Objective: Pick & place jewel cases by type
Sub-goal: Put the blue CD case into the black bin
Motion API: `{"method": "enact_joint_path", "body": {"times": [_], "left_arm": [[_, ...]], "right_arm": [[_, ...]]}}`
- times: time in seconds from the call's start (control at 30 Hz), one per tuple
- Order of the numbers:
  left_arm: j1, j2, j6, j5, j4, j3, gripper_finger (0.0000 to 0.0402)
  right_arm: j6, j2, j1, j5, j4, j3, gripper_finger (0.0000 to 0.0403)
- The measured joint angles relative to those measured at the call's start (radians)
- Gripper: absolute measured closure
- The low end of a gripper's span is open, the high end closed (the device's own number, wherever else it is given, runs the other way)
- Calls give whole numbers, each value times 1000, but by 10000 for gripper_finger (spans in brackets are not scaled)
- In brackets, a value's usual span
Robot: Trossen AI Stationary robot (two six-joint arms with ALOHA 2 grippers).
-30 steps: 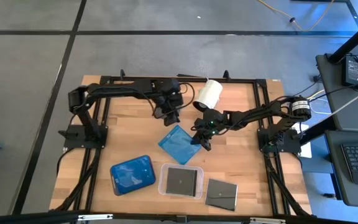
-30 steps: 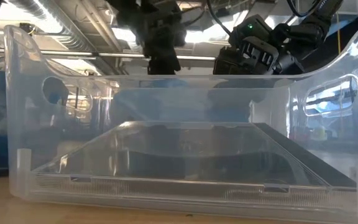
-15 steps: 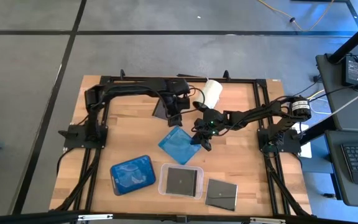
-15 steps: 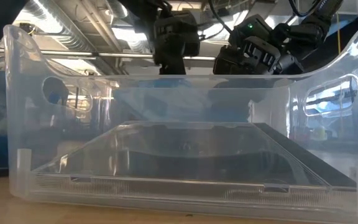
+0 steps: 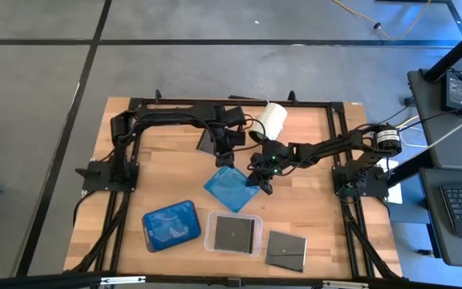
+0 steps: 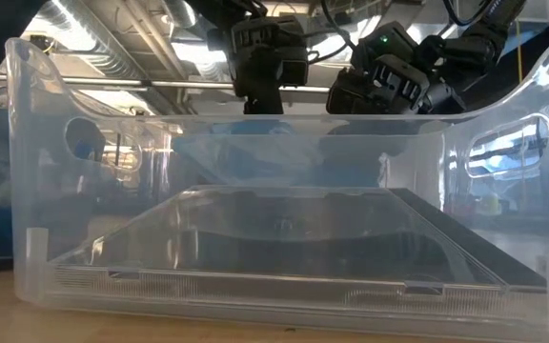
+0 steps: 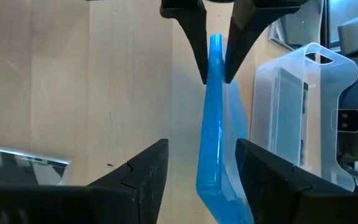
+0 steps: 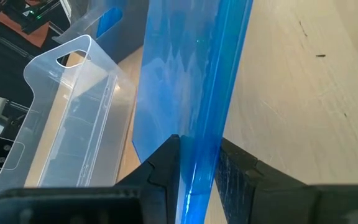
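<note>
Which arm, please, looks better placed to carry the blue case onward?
Right, probably: its pincer is already shut on the blue case's edge, holding it tilted. The left pincer is open, its fingers either side of the opposite edge without gripping.

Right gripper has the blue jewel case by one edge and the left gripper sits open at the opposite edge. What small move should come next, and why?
Probably close the left gripper on the near edge of the blue jewel case. Its fingers straddle that edge with a gap on each side, while the right gripper already pinches the far edge, so a second grip would steady the tilted case for a handover.
</note>
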Motion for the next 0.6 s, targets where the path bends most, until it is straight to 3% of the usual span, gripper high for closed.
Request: {"method": "enact_joint_path", "body": {"times": [0.27, 0.6], "left_arm": [[-34, 0, 0, 0, -18, 0, 228], [-52, 0, -15, -5, -15, 0, 335]], "right_arm": [[-17, 0, 0, 0, 1, 0, 312], [-17, 0, 0, -5, 5, 0, 312]]}}
